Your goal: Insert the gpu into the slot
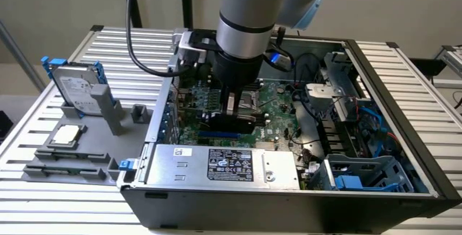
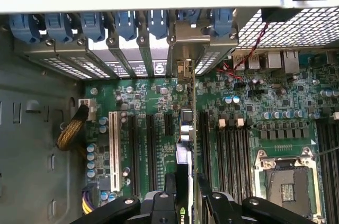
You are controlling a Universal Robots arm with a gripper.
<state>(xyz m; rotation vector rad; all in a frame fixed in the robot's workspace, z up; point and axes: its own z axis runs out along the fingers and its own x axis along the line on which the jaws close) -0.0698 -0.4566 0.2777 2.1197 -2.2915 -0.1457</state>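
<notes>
I see the end effector [image 1: 231, 113] down inside the open dark-grey computer case [image 1: 289, 213], which lies on its side on the ribbed aluminium table [image 1: 411, 83]. Its black fingers [image 2: 170, 189] are pressed in on the gpu [image 1: 242, 124], a small flat black rectangular card held on edge over the green motherboard [image 1: 278, 105].

In the wrist view the end effector [image 2: 186, 192] pinches the gpu [image 2: 184, 128] from both sides. The card runs thin and straight away from the fingers toward the row of blue clips [image 2: 122, 25] at the case's rear wall.

The slot [image 1: 218, 136], a long narrow bright-blue plastic connector strip, shows just under the card's lower edge, on the side toward the silver power supply box [image 1: 224, 164]. I cannot tell whether the card touches it.

Outside the case, toward the table's edge at the exterior view's left, a grey hard drive with blue rails [image 1: 76, 89] stands upright in a grey holder [image 1: 116, 110]. A square silver processor chip [image 1: 66, 135] lies flat beside it, nearer the table's corner.
</notes>
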